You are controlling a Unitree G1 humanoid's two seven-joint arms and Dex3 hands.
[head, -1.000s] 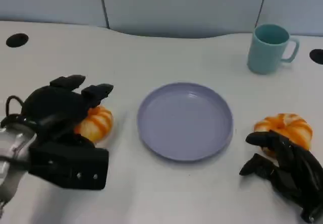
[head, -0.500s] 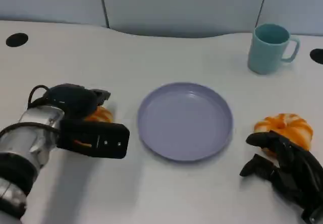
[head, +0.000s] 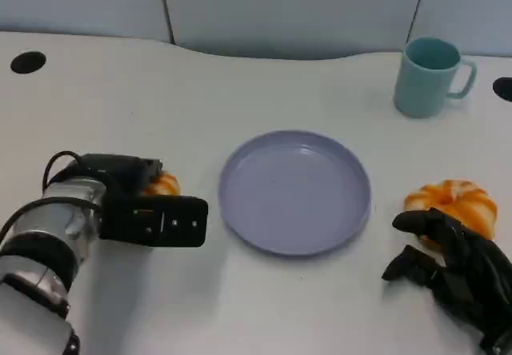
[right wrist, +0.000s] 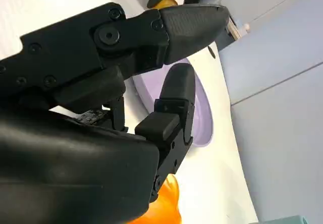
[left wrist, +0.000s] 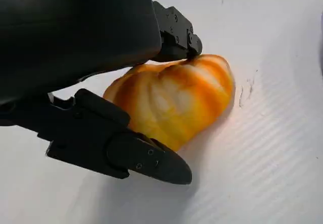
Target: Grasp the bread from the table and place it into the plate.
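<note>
An orange-and-white striped bread (head: 163, 185) lies on the white table left of the lilac plate (head: 294, 191). My left hand (head: 110, 168) covers it from above. In the left wrist view black fingers (left wrist: 175, 30) touch one side of this bread (left wrist: 176, 95) and another finger lies along its other side, so the open hand is around it while it rests on the table. A second striped bread (head: 453, 201) lies right of the plate. My right hand (head: 458, 269) rests just in front of that bread with its fingers apart and holds nothing. The plate (right wrist: 203, 114) has nothing on it.
A teal mug (head: 429, 75) stands at the back right. Dark round holes (head: 27, 61) sit in the tabletop at the far left and far right. A grey wall runs behind the table's far edge.
My left hand has come down from above the left bread and its fingers are now open around it. The bread, plate, mug and right hand have stayed in place.
</note>
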